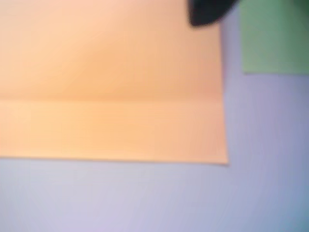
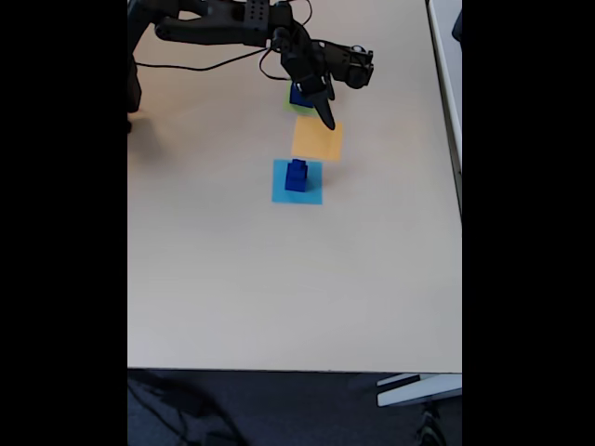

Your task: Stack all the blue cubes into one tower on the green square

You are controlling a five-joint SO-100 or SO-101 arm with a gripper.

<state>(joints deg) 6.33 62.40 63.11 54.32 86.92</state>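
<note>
Fixed view, left to right: blue cubes (image 2: 297, 175) sit piled on the light-blue square (image 2: 297, 181) — just below-left of the claw (image 2: 327, 121), which hangs over the orange square (image 2: 317, 139); it is part open.

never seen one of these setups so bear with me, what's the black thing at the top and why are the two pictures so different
The black thing is a small robot arm sitting on a tan table. Its gripper ends in two jaws for picking things up; they are part open and holding nothing.

The fixed view looks down on the whole table. Three flat paper squares lie in a row: a green square mostly hidden under the arm with a blue cube on it, an orange square, and a light-blue square carrying another small pile of blue cubes.

The blurry wrist view comes from a camera riding on the arm. It sees the orange square close up and the green square's corner.
</note>
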